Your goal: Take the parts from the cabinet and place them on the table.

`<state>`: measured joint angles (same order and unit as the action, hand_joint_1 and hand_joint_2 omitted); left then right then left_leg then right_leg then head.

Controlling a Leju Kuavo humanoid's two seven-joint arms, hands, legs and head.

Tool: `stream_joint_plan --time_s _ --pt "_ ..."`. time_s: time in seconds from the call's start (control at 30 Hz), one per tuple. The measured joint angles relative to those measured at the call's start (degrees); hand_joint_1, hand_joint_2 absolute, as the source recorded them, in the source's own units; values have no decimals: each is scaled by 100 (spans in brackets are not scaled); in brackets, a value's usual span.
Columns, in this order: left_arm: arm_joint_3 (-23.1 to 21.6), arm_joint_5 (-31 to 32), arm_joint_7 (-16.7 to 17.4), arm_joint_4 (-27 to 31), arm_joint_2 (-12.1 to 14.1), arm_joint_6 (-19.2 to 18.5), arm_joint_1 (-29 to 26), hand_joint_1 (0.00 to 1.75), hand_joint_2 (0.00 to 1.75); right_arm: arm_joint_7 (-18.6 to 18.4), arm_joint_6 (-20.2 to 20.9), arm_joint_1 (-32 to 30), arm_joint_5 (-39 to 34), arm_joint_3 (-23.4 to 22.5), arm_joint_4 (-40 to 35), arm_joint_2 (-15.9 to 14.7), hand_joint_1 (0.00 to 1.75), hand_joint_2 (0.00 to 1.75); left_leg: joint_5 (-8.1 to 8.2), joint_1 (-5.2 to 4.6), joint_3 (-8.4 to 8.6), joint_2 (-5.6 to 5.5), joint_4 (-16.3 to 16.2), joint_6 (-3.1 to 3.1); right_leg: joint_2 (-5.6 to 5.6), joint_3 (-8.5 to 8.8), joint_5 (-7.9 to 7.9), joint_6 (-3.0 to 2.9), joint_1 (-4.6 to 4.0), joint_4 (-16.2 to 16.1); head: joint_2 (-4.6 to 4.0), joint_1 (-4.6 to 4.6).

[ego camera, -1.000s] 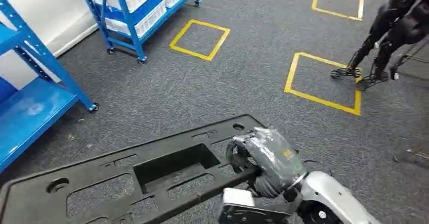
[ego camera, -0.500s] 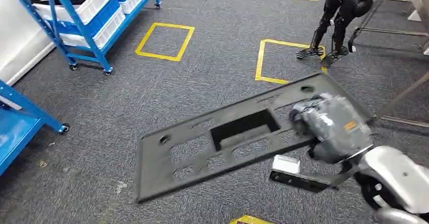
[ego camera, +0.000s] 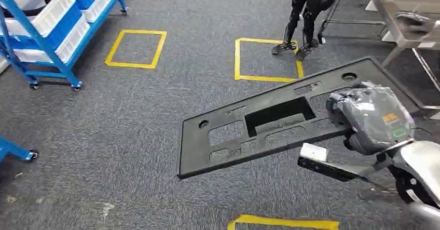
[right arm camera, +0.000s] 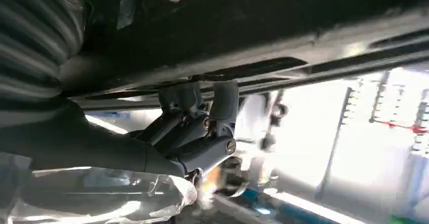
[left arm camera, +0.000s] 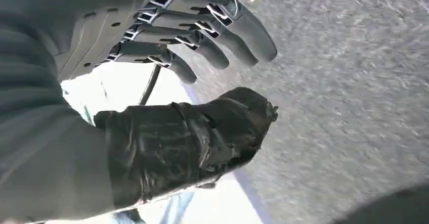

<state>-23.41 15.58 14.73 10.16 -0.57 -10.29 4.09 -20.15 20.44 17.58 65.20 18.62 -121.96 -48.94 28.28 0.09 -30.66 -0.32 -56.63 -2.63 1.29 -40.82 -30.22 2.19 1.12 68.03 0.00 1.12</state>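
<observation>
A long black plastic panel [ego camera: 270, 121] with a rectangular cutout and several holes hangs flat above the carpet, in the head view. My right hand [ego camera: 371, 117] grips its near right edge. In the right wrist view the fingers [right arm camera: 195, 120] curl under the panel's dark underside [right arm camera: 283, 27]. My left hand [left arm camera: 167, 82] hangs over the grey carpet with its fingers apart and nothing in it. A steel table [ego camera: 407, 12] stands at the far right.
A blue wheeled rack [ego camera: 49, 27] with white and blue bins stands at the far left. Yellow taped squares [ego camera: 136, 48] mark the grey carpet. A black robot's legs [ego camera: 303, 17] stand on the carpet ahead, beside the table.
The whole view has swung to the right: the blue shelves slid off to the left and the steel table came in at the right. The panel stays in my right hand.
</observation>
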Motion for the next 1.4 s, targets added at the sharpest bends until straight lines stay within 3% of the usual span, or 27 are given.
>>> stream_joint_plan --time_s 0.07,0.1,0.13,0.2,0.23,0.3,0.37,0.4,0.47,0.53,0.6,0.7,0.73,0.77,0.83,0.9,0.93,0.97,1.0,1.07,1.1,1.17,1.2,1.23,1.27,1.3,1.4 --pt "2 22 0 0 0 18 -7 0 175 -4 -2 -101 0 -54 22 2 175 175 14 -9 -7 155 -5 -3 -67 -317 -233 57 44 692 0 2" --pt "2 24 -2 0 0 20 -7 0 175 -2 -2 -126 0 -63 28 2 175 175 24 -8 -9 236 -16 8 -81 -305 -166 83 61 689 0 -4" --pt "2 28 -11 0 0 20 -4 0 175 -2 -2 -152 0 -79 31 2 175 175 43 -3 -7 306 -34 24 -108 -165 3 109 81 445 0 2" --pt "0 37 -44 0 -7 33 0 0 175 -31 -9 -231 -33 -140 31 2 175 175 110 15 2 431 -95 87 -268 393 445 153 122 -530 0 0" --pt "0 39 -61 0 -4 55 1 0 175 -52 -13 -268 -70 -192 31 4 175 175 152 8 5 485 -142 141 -502 524 338 163 89 -825 0 0" --pt "0 39 -68 0 4 77 5 0 175 -83 -24 -312 -109 -288 24 11 175 175 204 -39 -12 560 -183 201 -414 531 376 35 35 -789 0 -24" --pt "0 39 -70 0 2 81 21 0 175 -92 -33 -371 -114 -339 24 9 175 175 206 -39 43 678 -178 236 -296 500 381 -13 8 -785 0 -26" --pt "0 41 -79 0 0 81 34 0 175 -96 -35 -377 -129 -371 20 4 175 175 254 -21 34 697 -187 281 -233 517 398 -76 47 -812 0 -33" --pt "0 41 -79 0 -7 79 38 0 175 -94 -37 -386 -147 -450 6 4 175 175 570 17 -150 263 -626 306 -155 516 411 -152 48 -828 0 -39" --pt "0 39 -83 0 -11 77 20 0 175 -96 -39 -415 -210 -494 2 11 175 175 959 19 -585 110 -1514 298 -40 509 411 -184 23 -828 0 -46" --pt "0 41 -72 0 -11 74 11 0 175 -114 -39 -479 -266 -548 0 20 175 175 982 18 -847 84 -1965 272 103 511 413 -193 -10 -824 0 -46" --pt "0 76 -59 0 -9 77 -3 0 175 -131 -44 -555 -317 -638 -35 24 175 175 245 10 -405 -48 -894 196 339 523 415 -190 -8 -809 0 -46" --pt "0 90 -52 0 -7 77 -2 0 175 -138 -44 -581 -339 -678 -55 24 175 175 108 13 -236 -275 -477 173 394 518 415 -187 5 -806 0 -44" --pt "0 94 -46 0 -7 77 -7 0 175 -144 -50 -602 -350 -730 -83 26 175 175 156 23 -180 -479 -348 172 454 483 424 -154 -21 -779 0 -44" --pt "0 100 -35 0 -7 77 14 0 175 -151 -55 -659 -391 -802 -114 42 175 175 167 -10 -140 -371 -285 167 578 437 479 -69 28 -815 0 -39" --pt "0 100 -33 0 -7 77 43 0 175 -166 -55 -762 -422 -884 -149 46 175 175 102 -6 -104 -240 -189 88 730 431 539 22 44 -883 0 -37" --pt "0 103 -33 0 -11 77 42 0 175 -166 -55 -823 -426 -916 -168 50 175 175 57 17 -70 -137 -123 43 542 392 474 11 48 -824 0 -37" --pt "0 105 -31 0 -11 77 35 0 175 -173 -52 -824 -441 -959 -190 52 175 175 32 14 -46 -81 -75 2 193 300 305 27 -7 -629 0 11" --pt "0 107 -31 0 -7 77 27 0 175 -179 -55 -828 -442 -988 -205 57 175 175 22 6 -49 -4 -63 -19 42 138 91 53 -5 -257 0 20" --pt "0 118 -26 0 -2 79 8 0 175 -195 -55 -884 -453 -1001 -212 68 175 175 31 -15 -63 152 -64 -31 -78 -237 -260 93 18 598 0 15" --pt "0 116 -24 0 -2 79 5 0 175 -197 -55 -909 -455 -1003 -212 79 175 175 36 -15 -63 229 -68 -27 -86 -298 -266 106 21 749 0 9" --pt "0 116 -24 0 -7 79 9 0 175 -197 -55 -943 -459 -1005 -216 96 175 175 56 -11 -57 367 -76 -10 -119 -55 27 121 30 329 0 13" --pt "0 118 -26 0 -11 79 13 0 175 -197 -59 -953 -468 -1014 -223 103 175 175 76 -8 -48 439 -86 11 -192 250 274 122 34 -220 0 15" --pt "0 118 -30 0 -15 79 16 0 175 -199 -63 -959 -477 -1027 -236 105 175 175 104 -8 -34 499 -103 43 -372 555 453 113 31 -737 0 17" --pt "0 120 -33 0 -15 79 17 0 175 -201 -72 -953 -479 -1042 -245 114 175 175 139 -60 -32 541 -128 90 -614 657 352 75 -64 -934 0 17" --pt "0 120 -33 0 -13 79 18 0 175 -208 -83 -978 -481 -1056 -267 118 175 175 158 -69 -21 594 -148 113 -494 656 392 -5 -53 -946 0 2" --pt "0 125 -33 0 -15 79 38 0 175 -240 -85 -1019 -503 -1077 -275 153 175 175 194 -70 33 776 -145 176 -298 625 390 -100 -51 -938 0 -9"
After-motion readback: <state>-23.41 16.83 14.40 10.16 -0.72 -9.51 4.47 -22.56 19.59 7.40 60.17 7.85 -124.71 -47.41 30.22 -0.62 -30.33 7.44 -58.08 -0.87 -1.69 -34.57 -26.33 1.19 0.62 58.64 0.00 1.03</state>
